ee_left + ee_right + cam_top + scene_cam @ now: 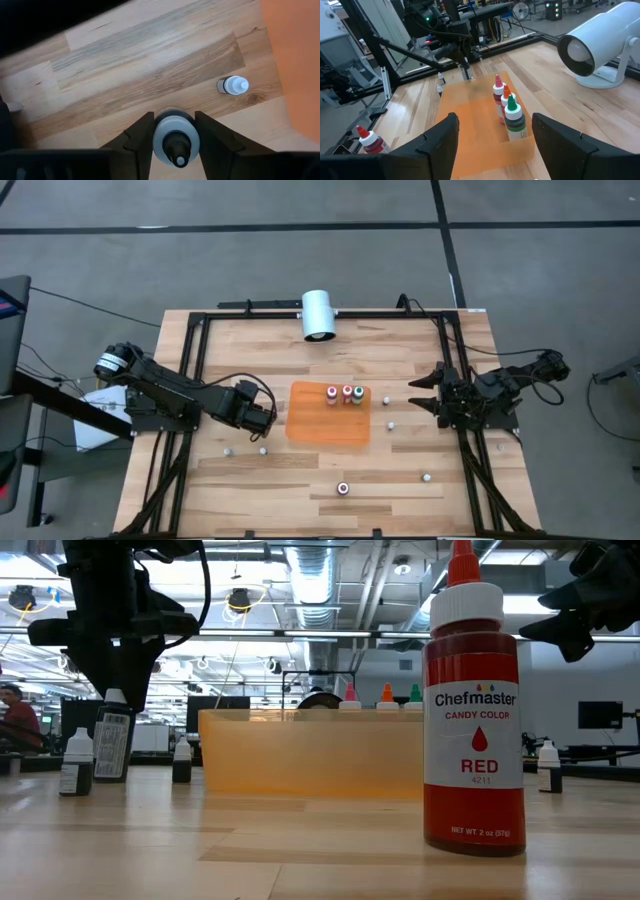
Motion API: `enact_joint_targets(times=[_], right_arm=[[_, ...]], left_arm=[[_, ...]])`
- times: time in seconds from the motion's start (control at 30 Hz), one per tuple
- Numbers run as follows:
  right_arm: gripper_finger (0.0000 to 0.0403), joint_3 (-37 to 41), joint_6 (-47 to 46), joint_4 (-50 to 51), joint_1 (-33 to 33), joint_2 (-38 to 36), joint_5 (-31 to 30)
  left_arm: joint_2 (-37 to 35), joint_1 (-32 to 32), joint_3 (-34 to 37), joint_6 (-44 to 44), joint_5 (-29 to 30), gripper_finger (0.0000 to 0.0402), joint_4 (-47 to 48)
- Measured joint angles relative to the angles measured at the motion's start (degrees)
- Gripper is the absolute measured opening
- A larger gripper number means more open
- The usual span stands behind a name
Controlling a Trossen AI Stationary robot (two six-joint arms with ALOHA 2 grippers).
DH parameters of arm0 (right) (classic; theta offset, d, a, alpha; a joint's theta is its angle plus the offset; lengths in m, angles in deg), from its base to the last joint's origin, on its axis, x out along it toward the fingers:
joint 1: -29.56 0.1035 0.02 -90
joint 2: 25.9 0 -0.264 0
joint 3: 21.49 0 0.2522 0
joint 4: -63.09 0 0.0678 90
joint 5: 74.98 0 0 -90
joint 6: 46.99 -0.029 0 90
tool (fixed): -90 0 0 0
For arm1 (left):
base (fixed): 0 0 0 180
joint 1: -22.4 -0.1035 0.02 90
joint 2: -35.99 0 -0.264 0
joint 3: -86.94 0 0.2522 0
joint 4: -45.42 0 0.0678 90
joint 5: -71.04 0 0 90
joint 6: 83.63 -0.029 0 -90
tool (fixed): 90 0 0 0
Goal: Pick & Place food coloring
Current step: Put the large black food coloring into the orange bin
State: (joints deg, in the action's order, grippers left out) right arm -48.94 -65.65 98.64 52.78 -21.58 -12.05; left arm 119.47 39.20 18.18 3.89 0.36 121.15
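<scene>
Three food coloring bottles with pink, orange and green tops stand upright on the orange mat, also seen in the right wrist view. A red bottle stands near the table's front edge. My left gripper, left of the mat, is shut on a dark-tipped, pale-capped bottle. Another small bottle stands on the wood beside it. My right gripper hovers open at the table's right side, holding nothing. My left gripper pinches the bottle's cap between its two fingers, one finger on each side. The fingers come from above, pointing steeply down. The bottle stays upright, tip up. Whether its base rests on the table, I cannot tell.
Several small bottles stand loose on the wood: two near my left gripper, others right of the mat. A large white cylinder lies at the far edge. A black frame borders the table.
</scene>
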Motion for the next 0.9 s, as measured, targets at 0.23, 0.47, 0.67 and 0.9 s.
enact_joint_targets(times=[0.23,0.47,0.67,0.9], right_arm=[[0.024,0.0,-0.02,-0.02,0.02,-0.01,-0.02],[0.024,0.0,-0.59,-0.02,0.0,-0.01,-0.02],[0.024,0.02,-0.57,-0.02,0.01,-0.01,-0.02],[0.024,0.02,-0.52,0.0,0.02,0.0,-0.02]], left_arm=[[0.02,-0.02,-1.33,-2.59,0.86,0.0122,1.12],[0.02,-0.04,-7.99,-6.09,5.13,0.0123,7.3],[0.02,-0.04,-14.08,-15.29,6.77,0.0123,7.47],[0.02,-0.04,-18.81,-30.82,7.97,0.0123,-0.22]])
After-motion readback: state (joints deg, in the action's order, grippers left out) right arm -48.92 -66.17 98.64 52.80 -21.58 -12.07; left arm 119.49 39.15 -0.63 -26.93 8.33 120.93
